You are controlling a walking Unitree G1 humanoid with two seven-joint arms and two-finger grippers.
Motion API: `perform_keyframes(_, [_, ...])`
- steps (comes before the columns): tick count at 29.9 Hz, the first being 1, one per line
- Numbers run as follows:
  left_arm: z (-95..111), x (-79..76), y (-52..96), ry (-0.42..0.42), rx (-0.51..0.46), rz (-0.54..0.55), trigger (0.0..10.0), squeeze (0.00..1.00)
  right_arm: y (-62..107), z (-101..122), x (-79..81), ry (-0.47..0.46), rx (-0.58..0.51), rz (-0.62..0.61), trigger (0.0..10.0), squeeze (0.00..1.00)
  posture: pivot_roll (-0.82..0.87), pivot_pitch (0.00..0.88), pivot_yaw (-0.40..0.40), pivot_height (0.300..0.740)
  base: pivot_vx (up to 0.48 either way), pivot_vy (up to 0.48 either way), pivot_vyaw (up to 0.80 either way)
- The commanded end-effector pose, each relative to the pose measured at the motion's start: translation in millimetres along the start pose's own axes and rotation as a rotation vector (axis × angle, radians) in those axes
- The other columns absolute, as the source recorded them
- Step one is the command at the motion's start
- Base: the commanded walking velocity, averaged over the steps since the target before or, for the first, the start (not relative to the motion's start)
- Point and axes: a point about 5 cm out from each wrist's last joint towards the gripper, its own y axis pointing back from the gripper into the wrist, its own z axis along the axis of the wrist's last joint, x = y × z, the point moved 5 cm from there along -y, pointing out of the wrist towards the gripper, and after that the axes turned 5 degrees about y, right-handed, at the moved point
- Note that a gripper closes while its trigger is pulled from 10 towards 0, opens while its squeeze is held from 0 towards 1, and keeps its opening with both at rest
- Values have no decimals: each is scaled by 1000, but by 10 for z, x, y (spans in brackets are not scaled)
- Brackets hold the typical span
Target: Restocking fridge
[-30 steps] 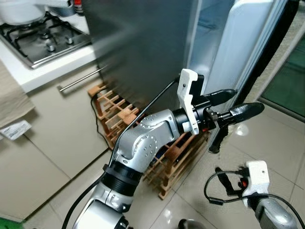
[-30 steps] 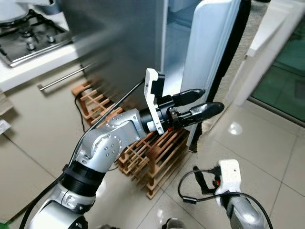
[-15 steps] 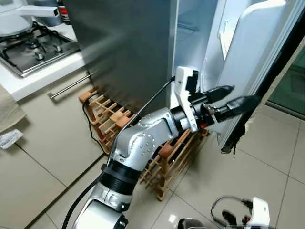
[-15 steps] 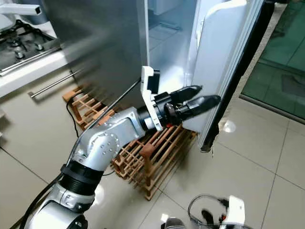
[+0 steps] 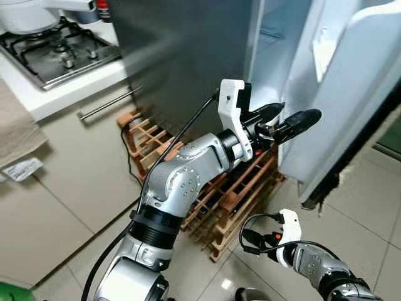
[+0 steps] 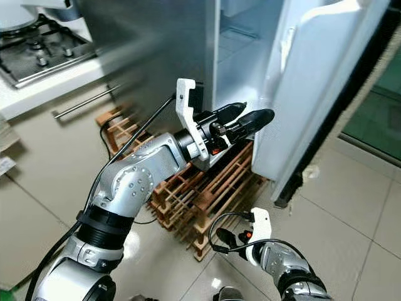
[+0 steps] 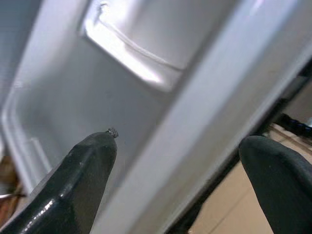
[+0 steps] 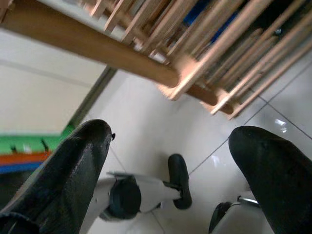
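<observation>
while fridge door (image 5: 351, 94) stands ajar, left end effector (image 5: 289, 121) spread beside it

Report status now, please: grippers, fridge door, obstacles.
Left gripper raised at fridge door, jaws open, empty. Right gripper low, open. Door open. Wooden rack beside fridge.

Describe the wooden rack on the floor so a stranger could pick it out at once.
Start at the tall grey fridge with its white door swung open. At its foot, on the tiled floor, stands the wooden wine rack, below the raised left claw. It is the lone open lattice of light brown bars beside flat beige cabinet fronts.
</observation>
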Motion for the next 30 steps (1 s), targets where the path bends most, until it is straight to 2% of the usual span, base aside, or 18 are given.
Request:
perform_keyframes(1, [0, -181, -150, -8, 6, -46, 10000, 0, -31, 126, 61, 45, -26, 19, 10000, 0, -173, 74, 38, 740, 0, 0, 0])
perform_keyframes(4, [0, -145, -134, -28, 7, -25, 10000, 0, -47, 279, 119, 97, -63, 36, 10000, 0, -175, 74, 41, 740, 0, 0, 0])
perform_keyframes(7, [36, 28, -70, -123, -6, 89, 10000, 0, -45, 582, 286, 166, -135, 112, 10000, 0, -179, 73, 44, 740, 0, 0, 0])
perform_keyframes(8, [100, 155, -27, -186, -30, 181, 10000, 0, -18, 680, 389, 194, -166, 140, 10000, 0, -180, 72, 44, 740, 0, 0, 0])
perform_keyframes(9, [100, 155, -27, -186, -30, 181, 10000, 0, -18, 680, 389, 194, -166, 140, 10000, 0, -180, 72, 44, 740, 0, 0, 0])
perform_keyframes(11, [317, 411, 131, -302, -110, 376, 10000, 0, 95, 836, 612, 262, -217, 195, 10000, 0, -178, 66, 43, 740, 0, 0, 0])
perform_keyframes(12, [386, 474, 187, -334, -136, 430, 10000, 0, 136, 870, 679, 281, -229, 212, 10000, 0, -178, 66, 43, 740, 0, 0, 0])
perform_keyframes(14, [510, 505, 283, -369, -185, 476, 10000, 0, 220, 928, 717, 321, -253, 209, 10000, 0, -177, 62, 41, 740, 0, 0, 0])
perform_keyframes(16, [614, 498, 362, -390, -226, 490, 10000, 0, 376, 1004, 656, 387, -292, 156, 10000, 0, -177, 56, 38, 740, 0, 0, 0])
perform_keyframes(19, [614, 512, 381, -392, -226, 496, 10000, 0, 473, 1052, 565, 411, -312, 111, 10000, 0, -180, 53, 39, 740, 0, 0, 0])
perform_keyframes(20, [592, 541, 400, -390, -225, 509, 10000, 0, 613, 1099, 476, 434, -330, 60, 10000, 0, -188, 49, 42, 740, 0, 0, 0])
perform_keyframes(24, [565, 560, 410, -394, -222, 520, 10000, 0, 743, 1127, 399, 442, -334, 10, 10000, 0, -194, 43, 47, 740, 0, 0, 0])
perform_keyframes(25, [553, 617, 451, -426, -215, 557, 10000, 0, 838, 1162, 290, 453, -350, -47, 10000, 0, -199, 39, 50, 740, 0, 0, 0])
perform_keyframes(28, [532, 731, 531, -442, -205, 619, 10000, 0, 910, 1217, 166, 460, -379, -117, 10000, 0, -200, 38, 51, 740, 0, 0, 0])
perform_keyframes(29, [505, 872, 644, -441, -191, 696, 10000, 0, 978, 1269, -16, 466, -401, -222, 10000, 0, -199, 32, 52, 740, 0, 0, 0])
perform_keyframes(30, [505, 872, 644, -441, -191, 696, 10000, 0, 978, 1269, -16, 466, -401, -222, 10000, 0, -199, 32, 52, 740, 0, 0, 0])
